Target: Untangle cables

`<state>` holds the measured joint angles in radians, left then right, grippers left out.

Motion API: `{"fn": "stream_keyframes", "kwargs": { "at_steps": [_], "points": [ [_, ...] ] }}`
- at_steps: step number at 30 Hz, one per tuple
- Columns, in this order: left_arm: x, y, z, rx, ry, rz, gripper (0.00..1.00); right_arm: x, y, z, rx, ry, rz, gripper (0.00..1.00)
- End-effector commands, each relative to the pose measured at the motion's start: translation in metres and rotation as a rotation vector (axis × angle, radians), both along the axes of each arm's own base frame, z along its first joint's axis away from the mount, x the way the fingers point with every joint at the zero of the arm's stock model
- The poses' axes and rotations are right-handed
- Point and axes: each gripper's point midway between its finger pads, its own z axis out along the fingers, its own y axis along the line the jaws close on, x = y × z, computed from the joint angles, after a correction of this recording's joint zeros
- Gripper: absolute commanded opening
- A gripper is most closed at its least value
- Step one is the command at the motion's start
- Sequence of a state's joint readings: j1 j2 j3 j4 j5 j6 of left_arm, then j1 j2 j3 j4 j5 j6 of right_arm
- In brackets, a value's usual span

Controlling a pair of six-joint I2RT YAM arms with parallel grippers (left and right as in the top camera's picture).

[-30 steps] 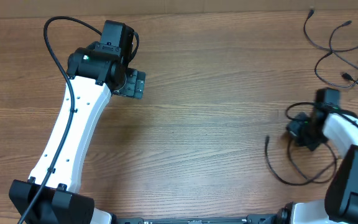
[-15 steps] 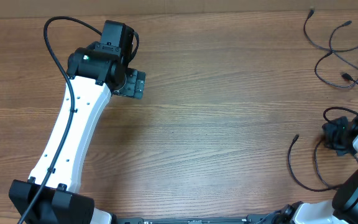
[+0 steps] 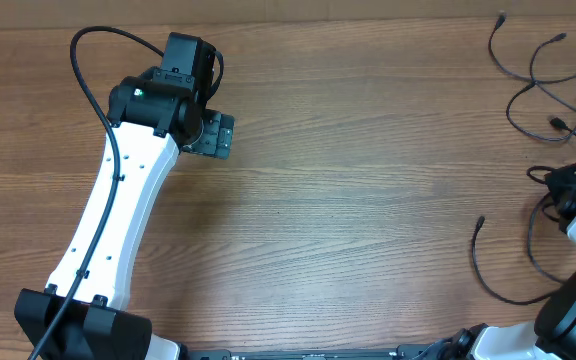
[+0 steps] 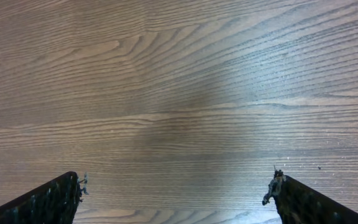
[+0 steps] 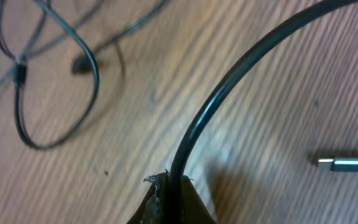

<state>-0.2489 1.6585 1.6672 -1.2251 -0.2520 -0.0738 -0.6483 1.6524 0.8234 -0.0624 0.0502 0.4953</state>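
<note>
At the right edge of the table (image 3: 348, 200), the right pincer (image 3: 566, 186) has swung outward and a little away from the robot's base. A second ago it sat well inboard. It is pinched shut on one thin black cable (image 5: 190, 127), which rises out from between its closed tips in the wrist view and arcs off ahead of them.

That held cable has been dragged along with it. Its free end (image 3: 480, 221), which lay further toward the table's middle, now rests farther from the pincer, to its inboard side and nearer the base. The slack between end and grip hangs in one open curve behind the pincer, with no crossings visible in it.

Beyond the pincer, on the far side from the base, lie the other cables (image 3: 536, 84), looped over one another and apparently undisturbed. A small loop right beside the pincer makes it hard to say whether the held cable is fully free of them. The pull looks to have drawn this one strand out into a line of its own, which is progress. The far bundle remains to be sorted.

Across the table, the left pincer (image 3: 215, 135) has not moved, its jaws spread wide over bare wood, holding nothing.
</note>
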Motion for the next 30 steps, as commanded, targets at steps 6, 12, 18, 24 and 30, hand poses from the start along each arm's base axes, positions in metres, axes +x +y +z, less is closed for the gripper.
{"fn": "stream_keyframes", "kwargs": {
  "at_steps": [6,12,18,24,30],
  "points": [
    [0.001,0.002,-0.003,0.019,0.006,-0.009,1.0,0.018,-0.043,0.025,-0.154,0.036,-0.035,0.04],
    [0.001,0.002,-0.003,0.019,0.006,-0.009,1.0,0.021,-0.079,0.029,-0.174,0.073,-0.072,0.04],
    [0.001,0.002,-0.003,0.019,0.006,-0.009,1.0,-0.002,-0.133,0.049,-0.206,0.037,-0.131,0.04],
    [0.001,0.002,-0.003,0.019,0.006,-0.009,1.0,0.018,-0.137,0.061,-0.196,-0.105,-0.048,0.04],
    [0.001,0.002,-0.003,0.019,0.006,-0.009,1.0,0.03,-0.118,0.053,-0.169,-0.078,-0.01,0.96]
  ]
}}
